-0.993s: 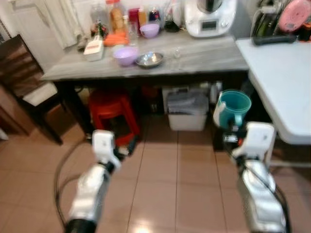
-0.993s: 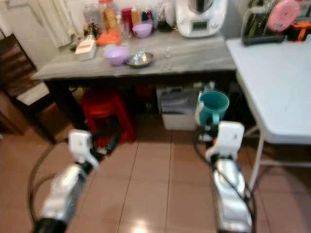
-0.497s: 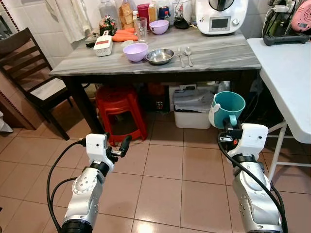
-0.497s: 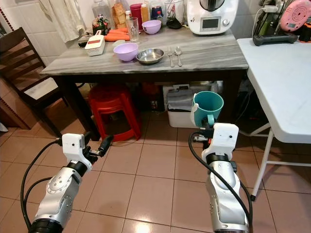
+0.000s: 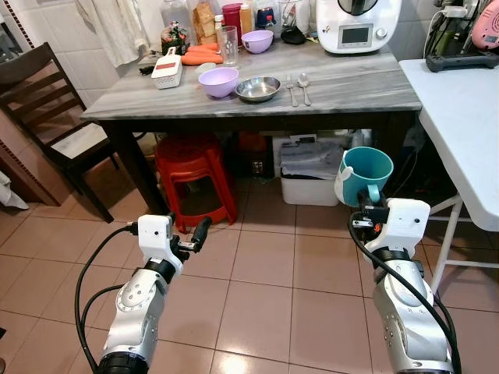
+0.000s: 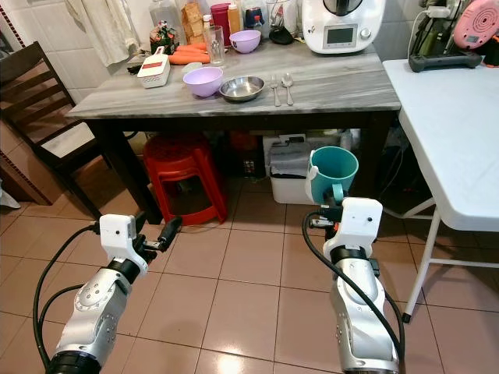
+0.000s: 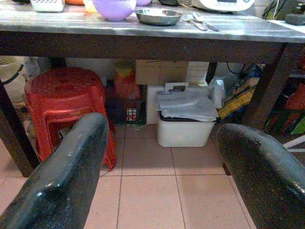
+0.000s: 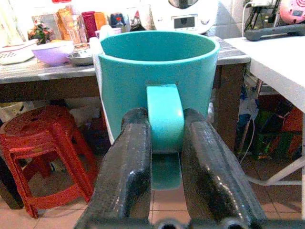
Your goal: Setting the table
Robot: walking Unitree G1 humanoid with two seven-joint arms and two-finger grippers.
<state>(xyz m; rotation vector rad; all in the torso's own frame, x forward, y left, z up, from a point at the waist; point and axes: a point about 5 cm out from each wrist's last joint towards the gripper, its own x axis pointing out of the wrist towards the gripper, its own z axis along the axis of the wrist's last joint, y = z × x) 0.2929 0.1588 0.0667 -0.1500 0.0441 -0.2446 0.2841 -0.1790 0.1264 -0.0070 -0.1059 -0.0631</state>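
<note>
Item: teal plastic mug with a moulded handle (image 8: 159, 90), carried upright and mouth-up in front of the robot, slightly above the level of the grey marble-patterned table (image 5: 351, 82) and well short of it.

Holder: right gripper (image 8: 164, 157), its two black fingers closed on either side of the mug's handle. Left gripper (image 7: 162, 162) spread wide and holding nothing.

Risks, as judged:
- The hold is on the handle alone, so the mug could swing or tip while the robot walks; a slack pinch would drop it on the tiled floor.
- The mug rides only slightly above the tabletop; if lowered too soon, it would strike the dark table edge.
- The place setting is close-packed: lilac plastic bowl (image 5: 219, 81), shallow steel dish (image 5: 258, 89), fork and spoon (image 5: 297, 88), clear glass tumbler (image 5: 228, 44). A careless set-down could knock the cutlery or the tumbler.

Pose: right arm extended forward and low, wrist level, mug ahead of it. Left arm forward at similar height, fingers pointing towards the red plastic stool (image 5: 195, 175) under the table.
</note>
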